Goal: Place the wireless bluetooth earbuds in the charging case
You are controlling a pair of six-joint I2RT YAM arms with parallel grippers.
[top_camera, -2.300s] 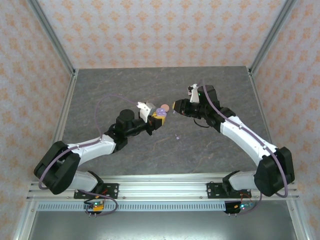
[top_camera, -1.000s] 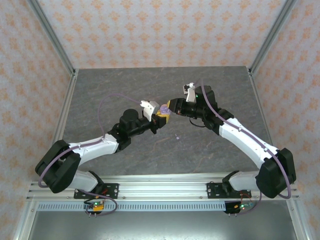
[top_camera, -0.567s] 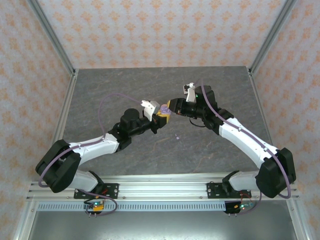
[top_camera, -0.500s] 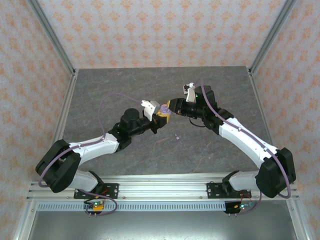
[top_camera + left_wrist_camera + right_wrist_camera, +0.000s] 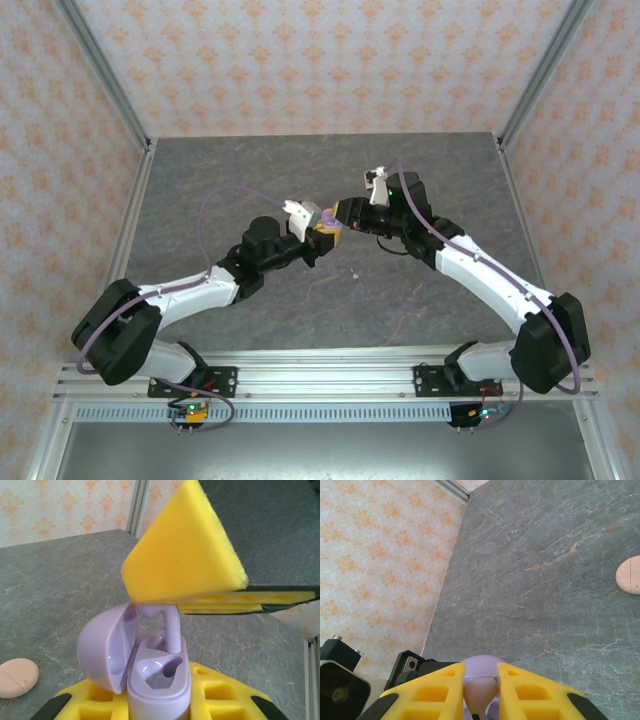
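Between the right fingers (image 5: 185, 555): one lavender earbud (image 5: 170, 630), clamped by its head, stem reaching down into a socket of the charging case (image 5: 157, 685). Left fingers (image 5: 220, 700): clamped on the case from below, its lid (image 5: 107, 645) swung open beside the earbud. Further out on the tabletop (image 5: 250, 180): a tiny lavender piece (image 5: 353, 275), picked out by the top camera; a peach disc (image 5: 630, 575), well apart, caught by both wrist cameras.
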